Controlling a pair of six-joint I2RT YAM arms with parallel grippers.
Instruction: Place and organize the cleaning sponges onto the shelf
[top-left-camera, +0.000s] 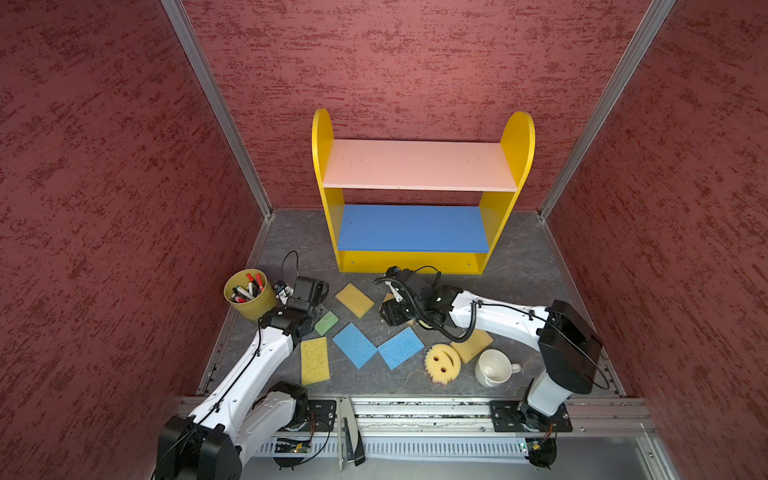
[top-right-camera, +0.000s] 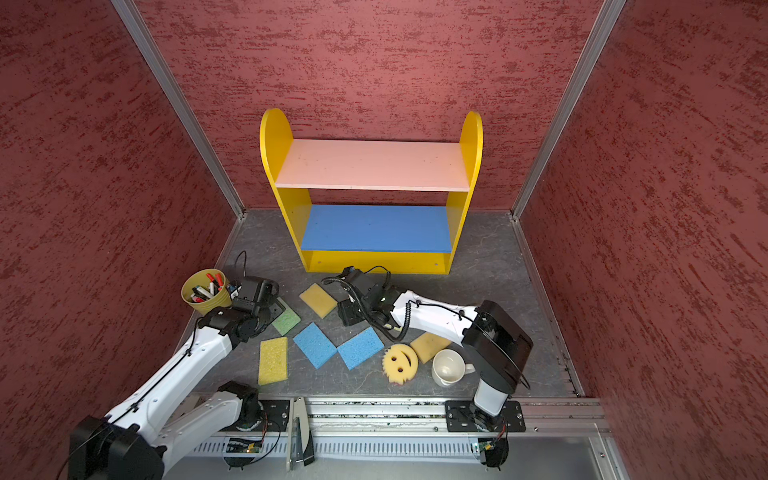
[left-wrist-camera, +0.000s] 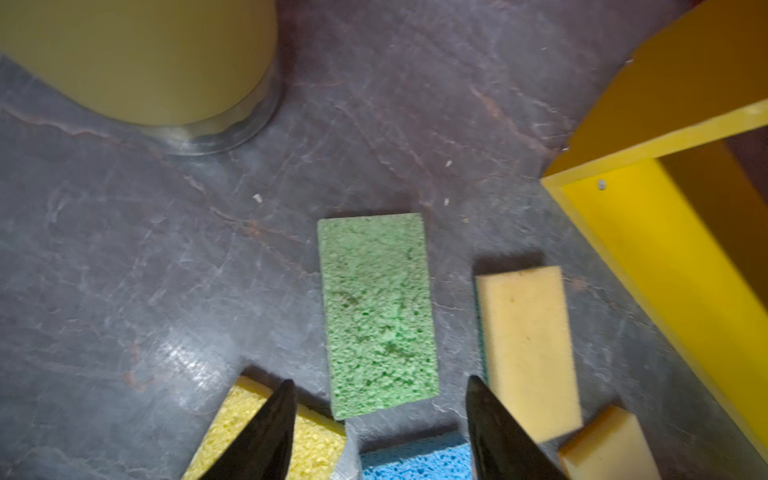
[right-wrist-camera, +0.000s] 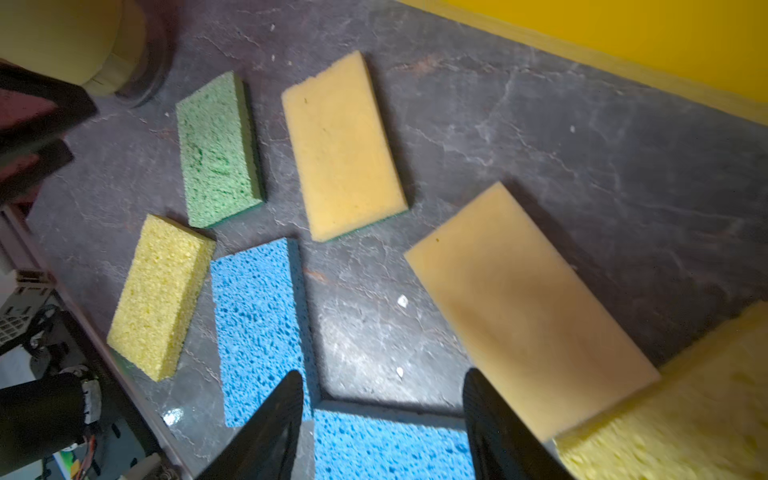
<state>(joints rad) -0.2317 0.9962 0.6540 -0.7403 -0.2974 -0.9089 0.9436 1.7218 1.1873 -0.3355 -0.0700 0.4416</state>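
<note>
Hovering over the green sponge (left-wrist-camera: 376, 311), left tool (left-wrist-camera: 380, 380) stands open (right tool (right-wrist-camera: 383, 373) likewise open), cleaning sponges (top-left-camera: 354, 345) lying scattered on the tabletop (top-left-camera: 519, 257) before the shelf (top-left-camera: 415, 164).

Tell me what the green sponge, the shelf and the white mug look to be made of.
The green sponge: matte, open-pored foam, probably cellulose, going by its irregular holes; the right wrist view shows a darker green layer along its edge, likely a scouring pad. The shelf: flat painted boards, likely wood or fibreboard, smooth with fastener heads showing. The white mug: smooth and slightly shiny, probably glazed ceramic.
</note>
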